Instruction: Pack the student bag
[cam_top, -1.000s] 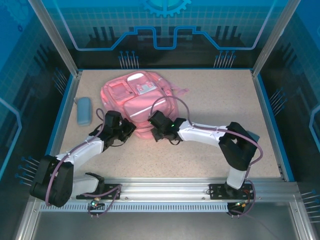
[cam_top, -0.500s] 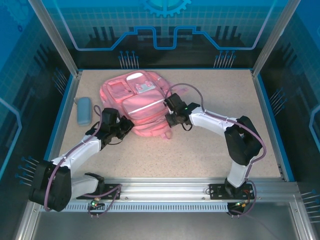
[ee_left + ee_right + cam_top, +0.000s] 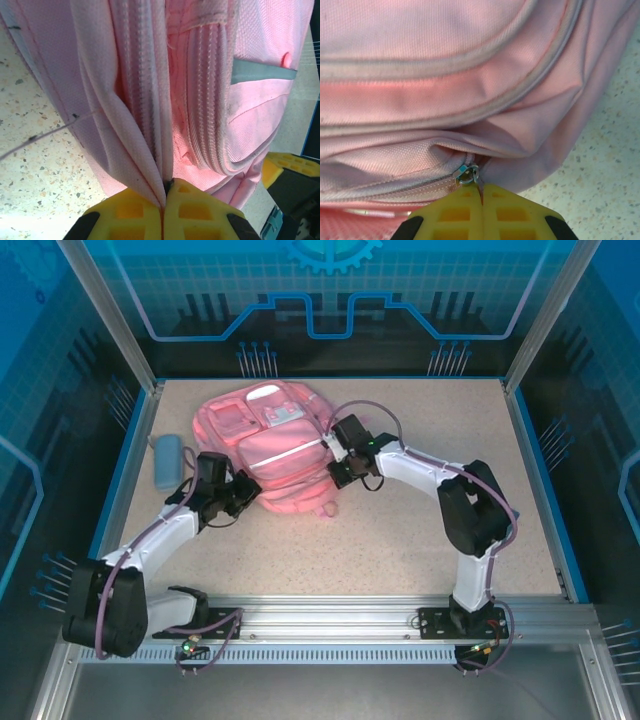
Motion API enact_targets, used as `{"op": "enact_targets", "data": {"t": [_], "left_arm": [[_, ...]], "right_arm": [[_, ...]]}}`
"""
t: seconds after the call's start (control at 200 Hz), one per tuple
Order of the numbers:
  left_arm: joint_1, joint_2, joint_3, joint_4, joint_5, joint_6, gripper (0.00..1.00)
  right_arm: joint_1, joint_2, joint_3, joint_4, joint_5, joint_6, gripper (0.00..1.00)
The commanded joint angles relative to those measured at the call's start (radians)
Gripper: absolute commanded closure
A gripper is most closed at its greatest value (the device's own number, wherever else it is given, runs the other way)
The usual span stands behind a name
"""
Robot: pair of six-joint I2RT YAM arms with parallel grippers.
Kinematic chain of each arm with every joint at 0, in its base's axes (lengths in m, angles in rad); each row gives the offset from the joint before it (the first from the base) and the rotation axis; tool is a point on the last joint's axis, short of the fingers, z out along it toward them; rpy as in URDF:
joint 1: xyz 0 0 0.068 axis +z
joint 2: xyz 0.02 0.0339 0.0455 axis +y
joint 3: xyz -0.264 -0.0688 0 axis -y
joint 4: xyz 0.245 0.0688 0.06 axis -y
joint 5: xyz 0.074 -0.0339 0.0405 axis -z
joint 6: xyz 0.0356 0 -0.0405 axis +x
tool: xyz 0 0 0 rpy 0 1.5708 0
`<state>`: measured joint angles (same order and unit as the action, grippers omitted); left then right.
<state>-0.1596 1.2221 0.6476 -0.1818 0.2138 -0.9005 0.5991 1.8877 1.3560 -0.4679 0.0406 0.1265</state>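
Table (image 3: 420,540): speckled beige.
Student bag (image 3: 280,450): front-up, long axis near-to-far, far end seemingly tipped left.
Left gripper (image 3: 163,195): pinching its seam.
Right gripper (image 3: 481,192): clamped on zipper pull (image 3: 467,174).

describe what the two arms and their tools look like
Both the left arm and the right arm have white link shells between bulky black joints, with a purple cable looping along each. The left tool and right tool carry yellow finger pads moulded with square recesses, on black bodies.
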Motion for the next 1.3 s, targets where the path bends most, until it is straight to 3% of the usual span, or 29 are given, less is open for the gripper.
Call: {"op": "enact_targets", "data": {"t": [0.0,0.205,0.345,0.5,0.61,0.72,0.976,1.296], "left_arm": [[0.035,0.059,0.081,-0.023,-0.004,0.095,1.0],[0.037,0.24,0.213,0.023,0.03,0.13,0.94],[0.037,0.327,0.293,0.026,0.006,0.15,0.87],[0.041,0.345,0.362,-0.045,-0.077,0.188,0.66],[0.045,0.294,0.35,-0.114,-0.137,0.189,0.46],[0.045,0.215,0.292,-0.154,-0.152,0.175,0.36],[0.029,0.093,0.101,-0.018,0.09,0.046,0.39],[-0.035,0.195,0.083,0.051,0.107,-0.036,0.51]], "right_arm": [[-0.03,-0.087,-0.121,-0.062,0.005,0.018,1.0],[0.1,-0.242,-0.351,0.05,-0.088,0.118,1.0],[0.216,-0.246,-0.399,0.181,-0.114,0.235,1.0],[0.304,-0.188,-0.347,0.302,-0.089,0.321,1.0],[0.318,-0.132,-0.283,0.328,-0.056,0.358,1.0],[0.316,-0.086,-0.218,0.325,-0.047,0.368,1.0],[0.318,-0.058,-0.128,0.293,-0.068,0.369,1.0],[0.333,-0.082,-0.115,0.227,-0.043,0.384,1.0]]}}
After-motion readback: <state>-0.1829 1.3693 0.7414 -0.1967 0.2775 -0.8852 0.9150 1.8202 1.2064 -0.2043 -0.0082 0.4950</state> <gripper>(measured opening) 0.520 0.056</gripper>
